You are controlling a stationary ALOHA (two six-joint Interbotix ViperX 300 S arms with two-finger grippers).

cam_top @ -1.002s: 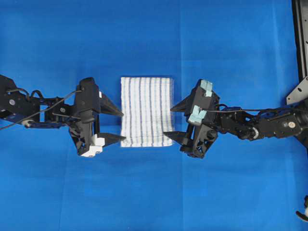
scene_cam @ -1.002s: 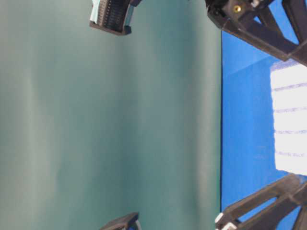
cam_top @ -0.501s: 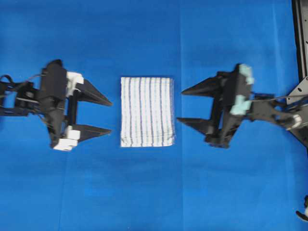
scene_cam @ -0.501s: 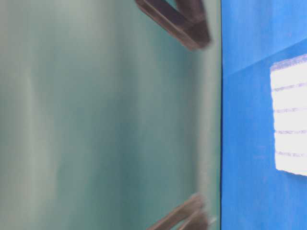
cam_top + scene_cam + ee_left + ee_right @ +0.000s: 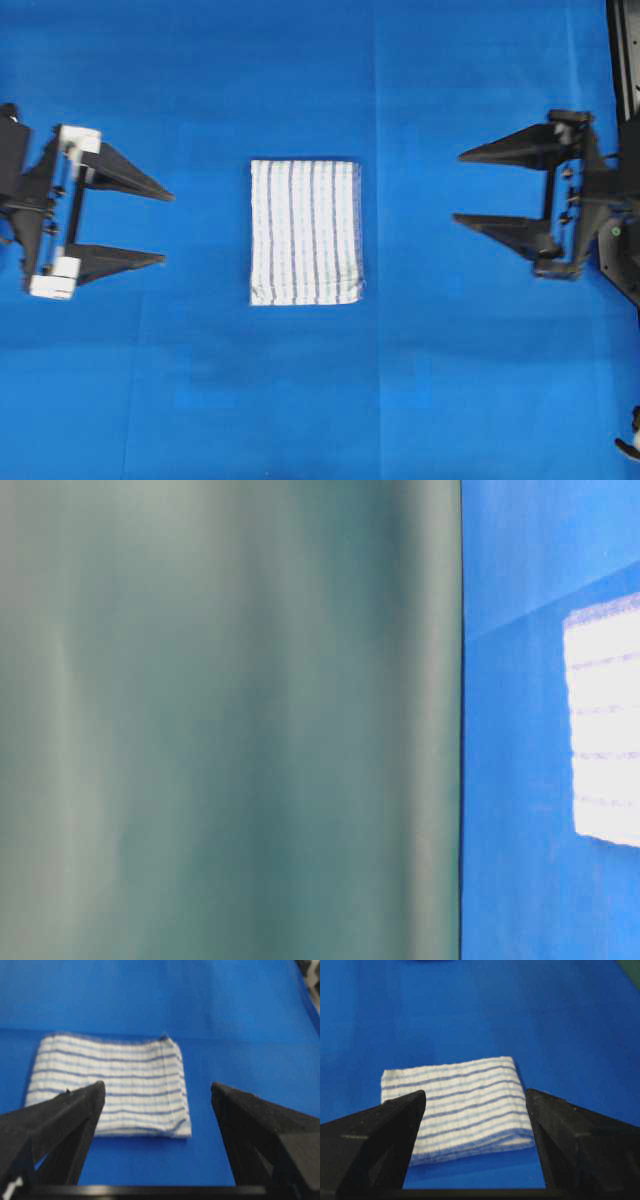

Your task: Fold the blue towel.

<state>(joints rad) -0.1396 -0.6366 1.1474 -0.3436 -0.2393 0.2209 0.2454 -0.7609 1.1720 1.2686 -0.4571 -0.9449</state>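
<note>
The blue towel [image 5: 306, 232] lies folded into a small upright rectangle in the middle of the blue table cover, white with thin blue stripes. It also shows in the left wrist view as the towel [image 5: 125, 1080], in the right wrist view as the towel [image 5: 465, 1102], and at the right edge of the table-level view as the towel [image 5: 605, 730]. My left gripper [image 5: 165, 226] stands open and empty, well to the left of the towel. Far to the right my right gripper [image 5: 458, 187] is open and empty too. Neither touches the cloth.
The plain blue table cover [image 5: 320, 400] spreads all round the towel. A black and metal frame [image 5: 625, 90] runs along the right edge. A grey-green wall [image 5: 230, 720] fills most of the table-level view.
Both arms have drawn back from the towel's sides, the left one leftward and the right one rightward, jaws staying open. The towel has not moved. The grippers have left the table-level view.
</note>
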